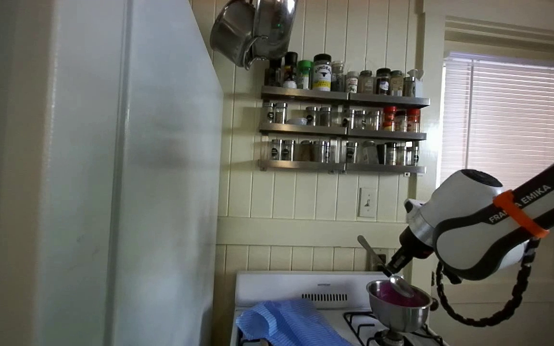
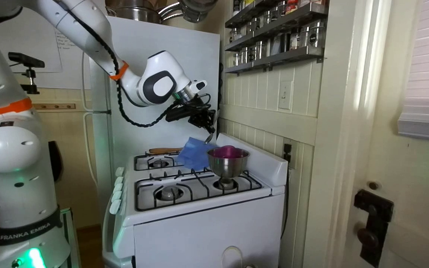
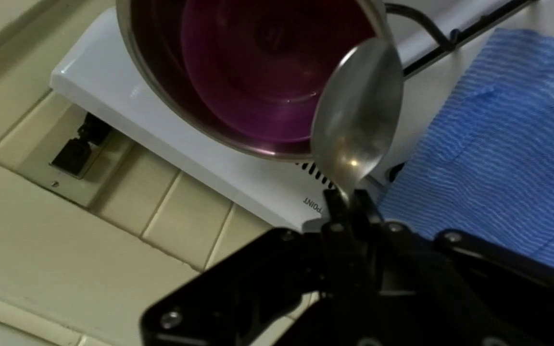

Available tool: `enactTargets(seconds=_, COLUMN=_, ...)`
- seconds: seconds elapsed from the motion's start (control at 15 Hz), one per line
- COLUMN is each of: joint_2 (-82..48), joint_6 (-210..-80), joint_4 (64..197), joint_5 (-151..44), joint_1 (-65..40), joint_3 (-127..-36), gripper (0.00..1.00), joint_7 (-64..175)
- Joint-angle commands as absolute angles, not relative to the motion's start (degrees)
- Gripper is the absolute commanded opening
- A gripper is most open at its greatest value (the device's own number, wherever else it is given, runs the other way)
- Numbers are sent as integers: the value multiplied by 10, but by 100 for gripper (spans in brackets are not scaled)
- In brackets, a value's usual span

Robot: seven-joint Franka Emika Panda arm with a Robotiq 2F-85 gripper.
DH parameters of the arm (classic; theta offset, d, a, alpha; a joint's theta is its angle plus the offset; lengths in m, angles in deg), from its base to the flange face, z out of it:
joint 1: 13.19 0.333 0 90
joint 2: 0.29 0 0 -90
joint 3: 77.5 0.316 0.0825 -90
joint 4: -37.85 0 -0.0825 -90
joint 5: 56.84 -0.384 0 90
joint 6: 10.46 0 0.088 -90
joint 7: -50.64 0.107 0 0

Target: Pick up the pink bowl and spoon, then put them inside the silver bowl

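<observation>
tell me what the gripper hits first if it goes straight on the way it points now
Most likely the rim of the silver bowl, though depth is unclear: the spoon in the gripper hides part of that line, and it might slip past to the stove's back panel.

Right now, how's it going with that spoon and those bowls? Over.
Gripper shut on spoon. Pink bowl inside silver bowl; spoon not yet in. Nothing seen in the way.

The white stove carries black grates; in an exterior view the silver bowl stands upright over a right-hand burner, a blue cloth lies beyond, a wooden object at the far left.
</observation>
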State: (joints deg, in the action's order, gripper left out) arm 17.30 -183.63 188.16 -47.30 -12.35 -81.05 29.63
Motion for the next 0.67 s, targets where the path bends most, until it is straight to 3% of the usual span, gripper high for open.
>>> enactTargets(seconds=0.0, joint_2=164, joint_6=-1911, joint_4=1903, joint_5=-491, joint_1=-41, joint_3=-893, gripper=2, joint_7=174)
enactTargets(seconds=0.6, joint_2=186, joint_6=-1998, joint_4=1945, joint_5=-476, joint_1=233, joint_3=-1175, gripper=2, joint_7=40)
